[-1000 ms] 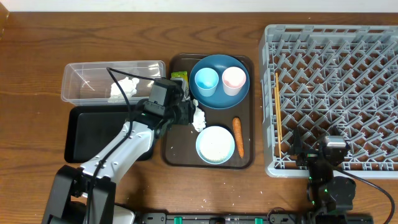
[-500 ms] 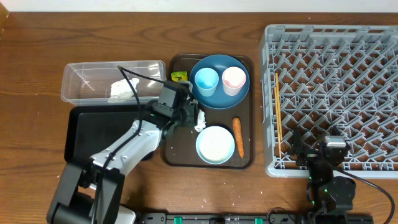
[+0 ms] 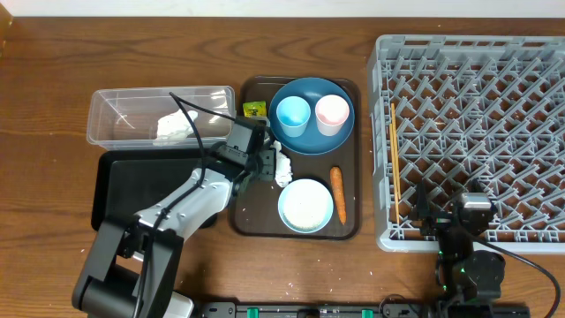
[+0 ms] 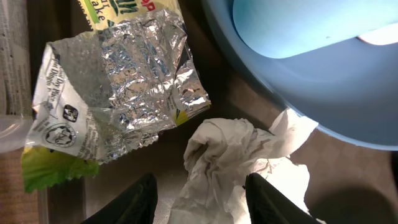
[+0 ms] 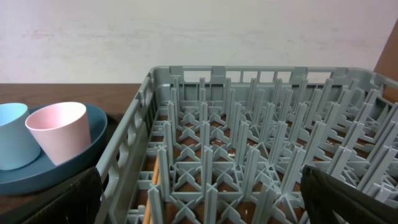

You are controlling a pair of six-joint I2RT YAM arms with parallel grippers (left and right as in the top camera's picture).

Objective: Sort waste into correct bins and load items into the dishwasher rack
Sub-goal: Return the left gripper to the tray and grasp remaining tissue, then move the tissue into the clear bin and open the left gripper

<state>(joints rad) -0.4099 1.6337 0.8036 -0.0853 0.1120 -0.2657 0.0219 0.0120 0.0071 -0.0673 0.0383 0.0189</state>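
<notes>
Presumably for a pinch, the left tool (image 4: 200, 182) is held low over the brown serving tray (image 3: 250, 216), jaws part-open astride the crumpled white tissue (image 4: 233, 155); no grip is yet seen. The tissue lies on the tray's left part, between the fingers (image 4: 140, 202), against the plate (image 4: 323, 93) rim. Beyond it lies the silvery packet (image 4: 130, 81). Right of the tray, the right tool (image 5: 202, 190) is held wide open, empty, at the dishwasher rack (image 5: 249, 124).
</notes>
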